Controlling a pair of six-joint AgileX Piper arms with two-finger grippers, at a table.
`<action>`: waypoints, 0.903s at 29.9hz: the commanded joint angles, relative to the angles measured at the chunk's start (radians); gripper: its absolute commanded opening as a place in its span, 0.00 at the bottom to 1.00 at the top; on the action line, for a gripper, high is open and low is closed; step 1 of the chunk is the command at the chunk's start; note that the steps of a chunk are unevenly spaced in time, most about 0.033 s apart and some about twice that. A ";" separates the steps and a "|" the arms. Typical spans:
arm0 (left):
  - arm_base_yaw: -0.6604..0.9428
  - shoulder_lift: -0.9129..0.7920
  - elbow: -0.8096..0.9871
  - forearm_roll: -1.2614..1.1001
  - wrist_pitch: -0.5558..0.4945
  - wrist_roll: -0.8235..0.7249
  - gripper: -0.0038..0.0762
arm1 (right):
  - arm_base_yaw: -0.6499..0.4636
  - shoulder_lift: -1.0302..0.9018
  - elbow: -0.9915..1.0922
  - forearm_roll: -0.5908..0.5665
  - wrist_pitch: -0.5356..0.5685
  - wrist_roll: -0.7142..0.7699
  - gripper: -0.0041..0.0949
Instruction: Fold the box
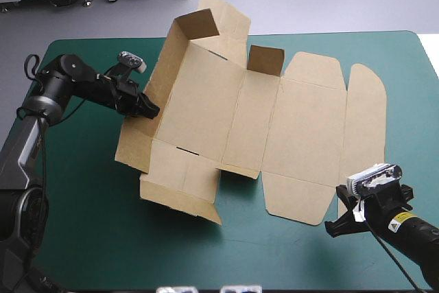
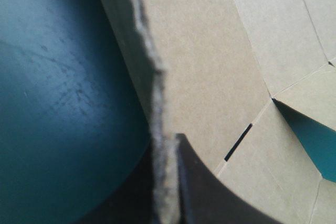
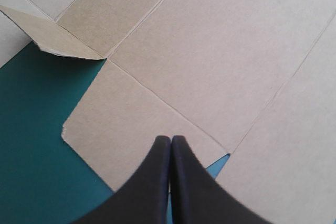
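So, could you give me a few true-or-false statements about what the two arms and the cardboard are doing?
1. The left gripper is clamped on an edge of the box. True.
2. The right gripper is holding a flap. False: its fingers are shut on nothing, above a flat flap near the table's near edge.
3. The box lies completely flat. False: walls at its left end stand raised.
4. The table cover is teal-green. True.
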 commanded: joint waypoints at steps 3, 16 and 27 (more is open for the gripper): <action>-0.125 -0.056 -0.181 0.171 0.025 -0.036 0.04 | 0.002 0.005 -0.026 0.023 -0.056 -0.003 0.02; -0.400 -0.056 -0.242 0.601 -0.127 -0.047 0.04 | 0.002 0.005 -0.026 0.039 -0.091 0.011 0.02; -0.554 -0.056 -0.241 0.888 -0.210 -0.136 0.04 | 0.002 0.029 -0.121 0.033 -0.141 0.096 0.02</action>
